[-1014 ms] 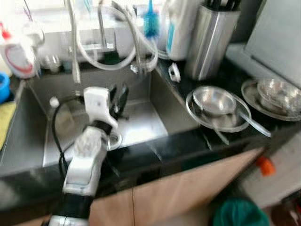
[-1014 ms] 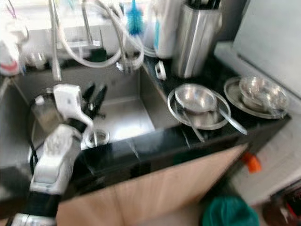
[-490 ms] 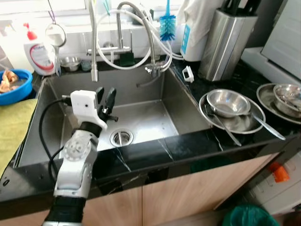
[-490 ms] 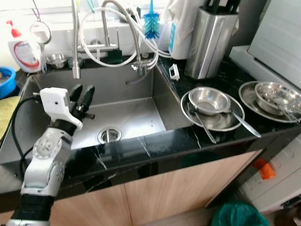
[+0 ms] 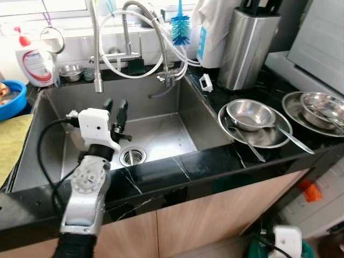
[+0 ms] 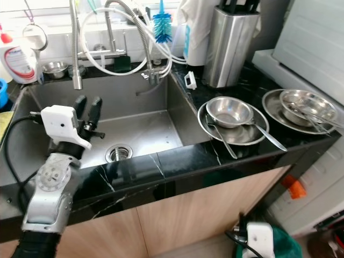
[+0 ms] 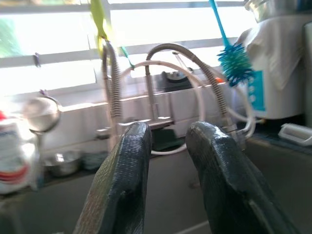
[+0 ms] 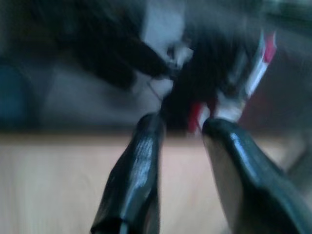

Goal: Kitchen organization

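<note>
Left gripper raised over the steel sink, black fingers slightly parted, nothing between them, touching nothing; drain just below and beside; coiled faucet hose and blue bottle brush behind. On the black counter, right of the basin: steel bowl on a plate with a spoon; second plate farther right. Right gripper hanging low by the wooden cabinet front (blurred), fingers apart, empty. Seen from the left wrist: window light, soap bottle.
</note>
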Controlling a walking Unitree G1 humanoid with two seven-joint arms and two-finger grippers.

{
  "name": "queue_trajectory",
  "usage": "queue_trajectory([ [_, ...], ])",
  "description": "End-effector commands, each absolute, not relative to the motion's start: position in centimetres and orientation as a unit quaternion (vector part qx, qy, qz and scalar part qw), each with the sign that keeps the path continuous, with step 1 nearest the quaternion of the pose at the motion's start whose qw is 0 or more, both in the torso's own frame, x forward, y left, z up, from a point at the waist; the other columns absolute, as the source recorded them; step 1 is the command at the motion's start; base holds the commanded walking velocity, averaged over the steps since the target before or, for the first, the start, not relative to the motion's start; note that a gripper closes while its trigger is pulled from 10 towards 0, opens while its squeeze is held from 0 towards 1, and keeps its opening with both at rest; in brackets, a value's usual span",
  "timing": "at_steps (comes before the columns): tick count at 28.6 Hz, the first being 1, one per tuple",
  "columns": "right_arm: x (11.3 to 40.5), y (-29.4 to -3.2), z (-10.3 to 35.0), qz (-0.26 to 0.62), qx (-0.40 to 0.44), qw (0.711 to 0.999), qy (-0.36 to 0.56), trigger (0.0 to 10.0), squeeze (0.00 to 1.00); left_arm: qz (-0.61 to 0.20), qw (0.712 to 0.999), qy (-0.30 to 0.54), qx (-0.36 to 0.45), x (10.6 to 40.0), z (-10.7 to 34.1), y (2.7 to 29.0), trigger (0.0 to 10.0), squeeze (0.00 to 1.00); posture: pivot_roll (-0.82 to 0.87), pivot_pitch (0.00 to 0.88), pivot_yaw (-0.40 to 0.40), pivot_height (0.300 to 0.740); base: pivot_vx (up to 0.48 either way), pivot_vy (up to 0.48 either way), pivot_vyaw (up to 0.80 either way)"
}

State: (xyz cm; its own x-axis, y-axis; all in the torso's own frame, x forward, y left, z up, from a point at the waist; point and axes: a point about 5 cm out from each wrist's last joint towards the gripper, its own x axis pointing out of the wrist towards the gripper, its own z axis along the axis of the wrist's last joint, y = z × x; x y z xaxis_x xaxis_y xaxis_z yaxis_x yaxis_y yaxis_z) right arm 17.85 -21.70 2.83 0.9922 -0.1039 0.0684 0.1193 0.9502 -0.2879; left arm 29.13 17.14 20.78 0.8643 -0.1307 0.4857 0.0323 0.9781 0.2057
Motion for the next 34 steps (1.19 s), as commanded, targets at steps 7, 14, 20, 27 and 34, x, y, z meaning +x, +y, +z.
queue_trajectory([
  [7,17.7,-18.5,10.8,-0.056,-0.226,0.964,-0.128,10.0,0.00,-0.039,0.961,-0.246,0.119,28.1,19.1,17.0,10.0,0.00,-0.07,0.000,0.002,0.740,0.000,0.000,0.00],
  [14,17.8,-17.6,12.6,-0.067,-0.227,0.962,-0.138,10.0,0.00,-0.027,0.963,-0.243,0.114,27.4,18.8,17.4,10.0,0.00,-0.06,0.000,-0.003,0.740,0.000,0.000,0.00],
  [20,16.9,-17.9,12.2,-0.083,-0.227,0.965,-0.101,10.0,0.00,-0.029,0.964,-0.239,0.114,27.2,18.4,17.2,10.0,0.00,-0.07,0.000,0.002,0.740,0.000,0.000,0.00],
  [27,17.6,-18.3,12.0,-0.080,-0.188,0.975,-0.082,10.0,0.00,-0.031,0.964,-0.241,0.104,27.4,18.4,16.5,10.0,0.00,-0.07,0.000,0.002,0.740,0.000,0.000,0.00],
  [34,18.0,-17.8,11.4,-0.060,-0.075,0.994,-0.061,10.0,0.00,-0.039,0.966,-0.235,0.100,27.1,18.1,16.1,10.0,0.00,-0.07,0.000,0.000,0.740,0.000,0.000,0.00],
])
